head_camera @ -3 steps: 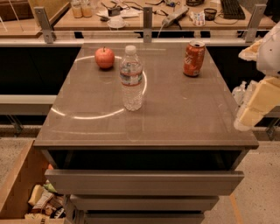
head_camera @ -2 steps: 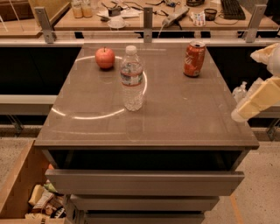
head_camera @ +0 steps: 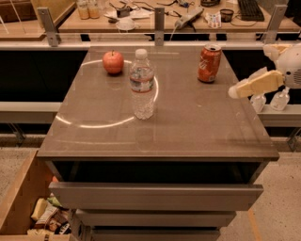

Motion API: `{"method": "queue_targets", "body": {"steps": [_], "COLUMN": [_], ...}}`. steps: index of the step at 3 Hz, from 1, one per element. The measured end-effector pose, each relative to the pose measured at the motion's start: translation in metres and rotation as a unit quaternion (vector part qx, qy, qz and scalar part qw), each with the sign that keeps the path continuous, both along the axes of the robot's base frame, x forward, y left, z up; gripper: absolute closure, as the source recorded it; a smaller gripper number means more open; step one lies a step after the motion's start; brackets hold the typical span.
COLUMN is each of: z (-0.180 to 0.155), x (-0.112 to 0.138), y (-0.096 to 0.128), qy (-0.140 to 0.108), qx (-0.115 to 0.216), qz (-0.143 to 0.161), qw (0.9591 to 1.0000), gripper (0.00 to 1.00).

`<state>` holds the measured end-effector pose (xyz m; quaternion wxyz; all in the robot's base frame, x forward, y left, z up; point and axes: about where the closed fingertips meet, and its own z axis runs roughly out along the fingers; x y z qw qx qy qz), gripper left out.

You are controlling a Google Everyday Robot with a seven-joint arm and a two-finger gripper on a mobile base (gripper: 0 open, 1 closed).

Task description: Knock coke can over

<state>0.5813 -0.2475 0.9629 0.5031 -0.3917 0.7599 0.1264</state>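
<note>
The coke can (head_camera: 209, 63) stands upright at the back right of the grey table top (head_camera: 188, 122), orange-red with white lettering and a silver rim. My gripper (head_camera: 240, 89) reaches in from the right edge of the view, a cream-coloured part pointing left at about the can's height. It hangs over the table's right edge, to the right of the can and a little nearer the front, and is apart from it.
A clear water bottle (head_camera: 142, 84) stands near the table's middle. A red apple (head_camera: 113, 62) sits at the back left. A cluttered desk (head_camera: 155, 12) lies behind a rail. Drawers (head_camera: 155, 195) are below the top, and a box of clutter (head_camera: 44, 214) is at lower left.
My gripper has come down a little and moved left and further back, from beside the table's right edge toward the can. The can, bottle and apple have not moved.
</note>
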Motion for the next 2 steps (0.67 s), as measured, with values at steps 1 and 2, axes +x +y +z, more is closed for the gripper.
{"method": "queue_targets", "body": {"steps": [1,2], "z": [0.0046,0.0049], "x": [0.0193,0.0184], "y": [-0.003,-0.003], "qy": [-0.022,-0.021], "qx": [0.02,0.018], "qz": [-0.023,-0.023], "qw": [0.9993,0.9993], "gripper": [0.0,0.0]}}
